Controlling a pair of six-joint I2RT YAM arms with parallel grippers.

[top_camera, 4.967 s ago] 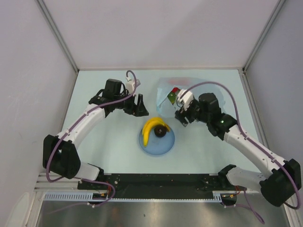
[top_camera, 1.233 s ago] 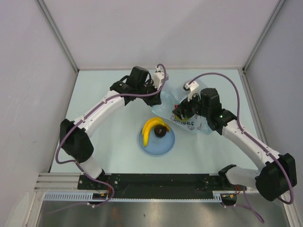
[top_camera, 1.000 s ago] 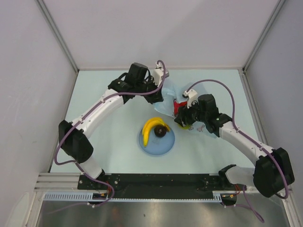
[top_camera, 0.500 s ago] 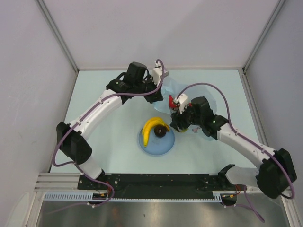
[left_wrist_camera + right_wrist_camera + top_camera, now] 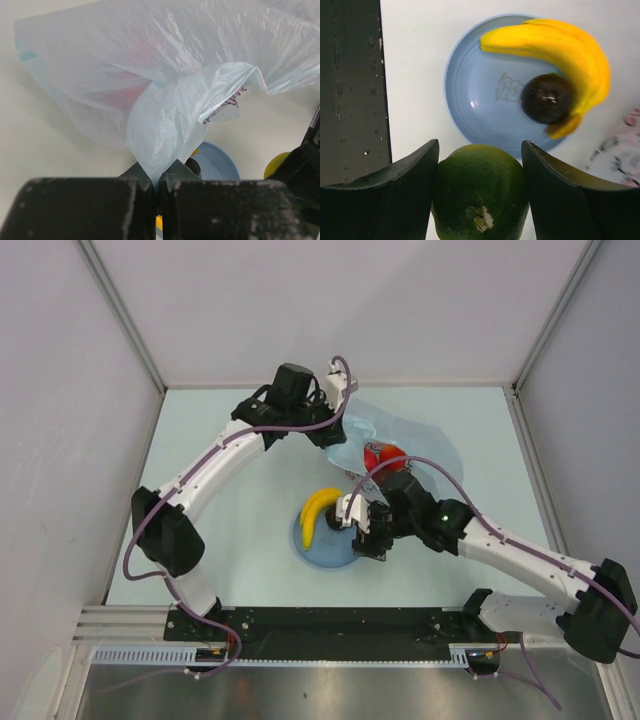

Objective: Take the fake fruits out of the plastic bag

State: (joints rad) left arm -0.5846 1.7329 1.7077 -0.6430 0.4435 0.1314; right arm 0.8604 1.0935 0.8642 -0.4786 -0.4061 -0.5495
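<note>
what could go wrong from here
The green fruit, held in the right gripper above the rim of the blue plate, might land on the edge and roll off, or knock the banana and dark round fruit. The left gripper pinches only a thin fold of the plastic bag; it may slip.

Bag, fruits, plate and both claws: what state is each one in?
Bag: pinched at one edge, red fruit inside.
Plate: holds two fruits.
Banana: lying on the plate.
Dark fruit: on the plate, against the banana.
Green fruit: gripped, out of the bag.
Left gripper: shut on the bag.
Right gripper: shut on the green fruit.
</note>
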